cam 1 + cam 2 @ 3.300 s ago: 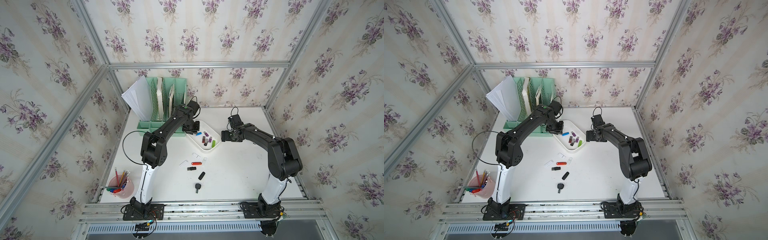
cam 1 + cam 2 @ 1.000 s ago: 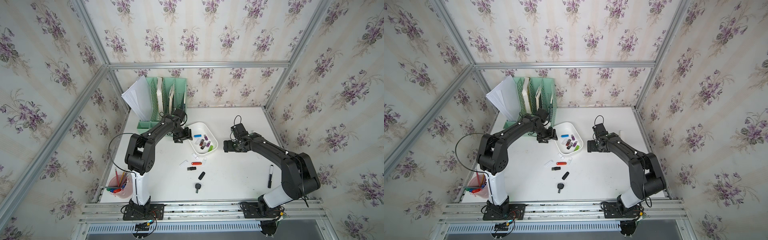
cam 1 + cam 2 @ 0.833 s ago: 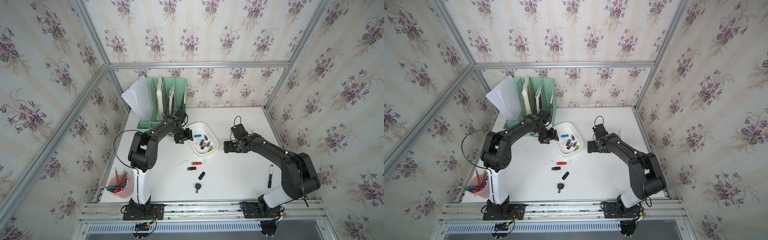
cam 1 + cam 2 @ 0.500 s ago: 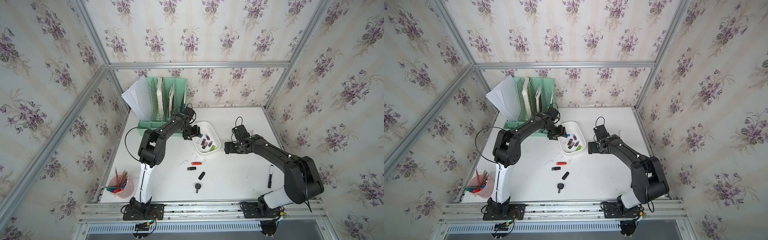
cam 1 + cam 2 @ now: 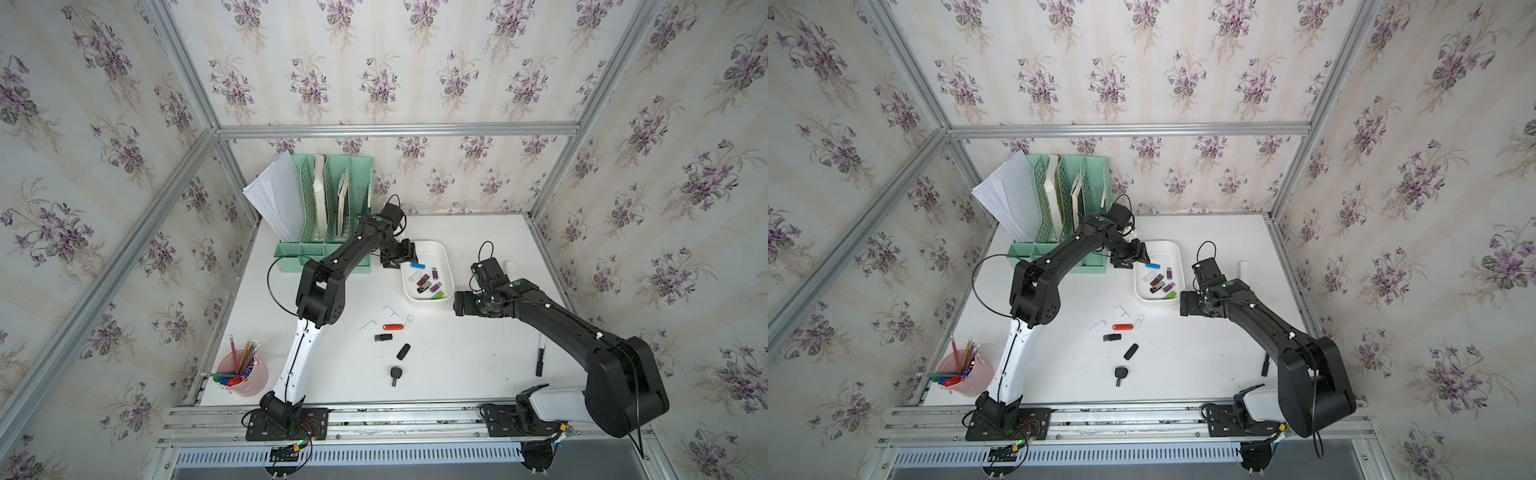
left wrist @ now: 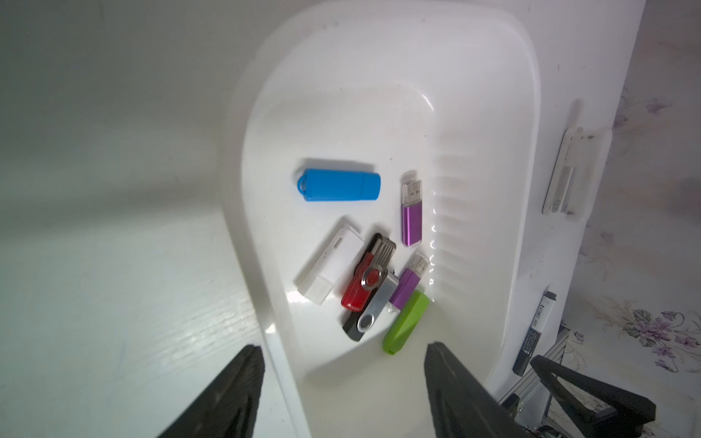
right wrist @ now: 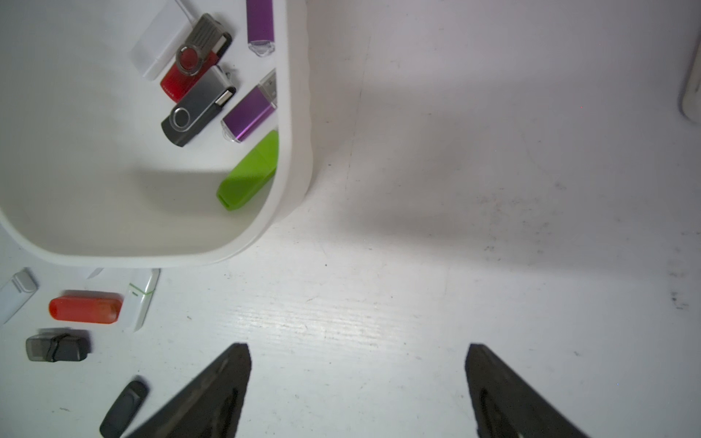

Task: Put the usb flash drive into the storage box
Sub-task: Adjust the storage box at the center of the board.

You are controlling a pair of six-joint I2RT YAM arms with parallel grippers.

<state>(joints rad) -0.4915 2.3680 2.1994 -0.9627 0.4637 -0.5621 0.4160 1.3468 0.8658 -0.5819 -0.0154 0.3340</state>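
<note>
White plastic first: in a top view the storage box point(image 5: 428, 251) stands on the surface point(image 5: 478, 357), just right of the mint file organizer point(image 5: 328, 216), with several drives inside. Your left tool point(image 5: 400, 258) hangs at the box's far-left corner. Your right tool point(image 5: 459, 304) sits low, just right of the box's near end. On the near side of the box and apart from it lie loose white drives point(image 5: 367, 327), a red drive point(image 5: 392, 327) and black drives point(image 5: 403, 351).

From the left wrist, the jaws are spread and carry nothing, one finger outside the rim and one over the box. Inside lies a blue usb flash drive point(image 6: 337, 184), capped, with a loop at one end. It lies flat, apart from the cluster of other drives point(image 6: 373, 280).

From the right wrist, that tool is also spread wide and empty over bare surface. The red drive looks smooth and rounded, flat beside a white one.

I judge you're between drives, with the blue one delivered. Next, choose a loose drive, set the jaws across its narrow sides and come down square. It looks small and slick, so it may skid.
</note>
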